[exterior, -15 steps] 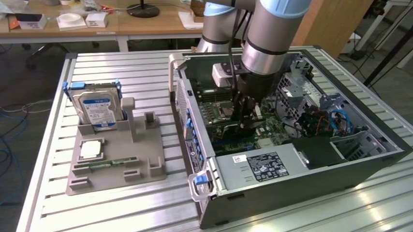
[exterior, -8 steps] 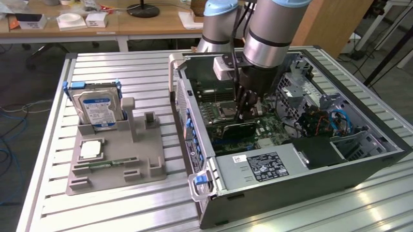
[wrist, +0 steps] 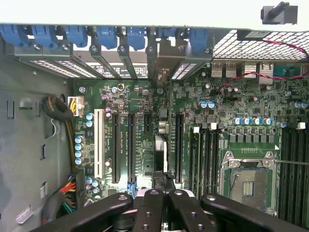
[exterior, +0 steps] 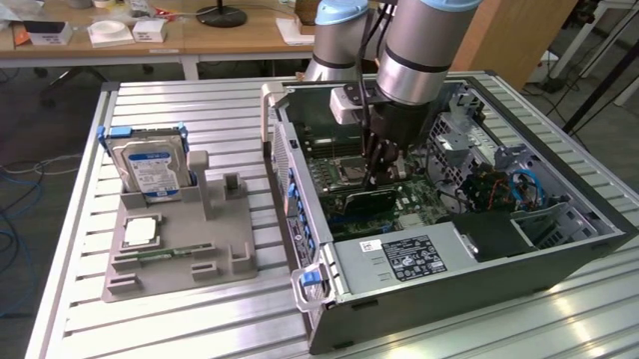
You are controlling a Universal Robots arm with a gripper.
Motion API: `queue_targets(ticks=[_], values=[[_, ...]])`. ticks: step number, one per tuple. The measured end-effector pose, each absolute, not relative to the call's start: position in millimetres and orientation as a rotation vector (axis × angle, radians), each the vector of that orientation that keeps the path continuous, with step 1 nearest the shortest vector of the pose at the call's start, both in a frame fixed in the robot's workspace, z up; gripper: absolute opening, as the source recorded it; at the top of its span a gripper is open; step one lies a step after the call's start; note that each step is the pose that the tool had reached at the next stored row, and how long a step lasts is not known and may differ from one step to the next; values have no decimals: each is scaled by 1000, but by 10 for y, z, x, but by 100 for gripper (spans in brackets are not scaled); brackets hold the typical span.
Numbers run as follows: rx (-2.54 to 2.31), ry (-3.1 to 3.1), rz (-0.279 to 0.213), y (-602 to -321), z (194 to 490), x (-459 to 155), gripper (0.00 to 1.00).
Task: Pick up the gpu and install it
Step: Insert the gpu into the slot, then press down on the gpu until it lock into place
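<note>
Exterior view, nearest first: power supply sits in the near corner of the open PC case. Just past it, at the centre of the case, the gpu stands on edge on the motherboard, dark face towards camera. The gripper sits right on its upper edge, with the arm coming straight down from 12 o'clock.

At 9 o'clock of the case is the grey parts tray. The memory stick lies flat on it and the hard drive stands upright in its cradle at the far end. I see no card on the tray. A desk sits beyond.

In the wrist view the gripper fingers are drawn almost together, empty, with the gpu edge-on over the expansion slots.

My read is that pickup is done and the card is at the slot. I can't tell if it's fully seated. It has been let go.
</note>
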State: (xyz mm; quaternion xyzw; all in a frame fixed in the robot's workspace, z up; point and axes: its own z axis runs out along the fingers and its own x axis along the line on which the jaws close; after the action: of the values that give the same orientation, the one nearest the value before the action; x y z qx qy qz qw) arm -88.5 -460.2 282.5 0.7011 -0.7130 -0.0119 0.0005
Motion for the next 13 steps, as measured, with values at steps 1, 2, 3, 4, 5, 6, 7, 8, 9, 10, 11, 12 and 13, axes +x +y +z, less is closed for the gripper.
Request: queue_targets(ticks=[1, 2, 3, 4, 5, 6, 7, 8, 9, 10, 11, 12, 13], values=[[2202, -2239, -37, -4602, 2825, -884, 11], [2202, -2239, -37, -4602, 2825, -885, 11], [2202, -2239, -37, -4602, 2825, -884, 11], [2202, -2239, -37, -4602, 2825, -884, 11], [2202, -2239, -37, -4602, 2825, -885, 11], [2202, -2239, -37, -4602, 2825, -884, 11], [2202, -2239, -37, -4602, 2825, -885, 11], [2202, -2239, -37, -4602, 2825, -884, 11], [2202, -2239, -37, -4602, 2825, -884, 11], [2202, -2239, -37, -4602, 2825, -885, 11], [2202, -2239, -37, -4602, 2825, -885, 11], [2201, -2239, -37, -4602, 2824, -888, 11], [2202, -2239, -36, -4602, 2820, -901, 11]])
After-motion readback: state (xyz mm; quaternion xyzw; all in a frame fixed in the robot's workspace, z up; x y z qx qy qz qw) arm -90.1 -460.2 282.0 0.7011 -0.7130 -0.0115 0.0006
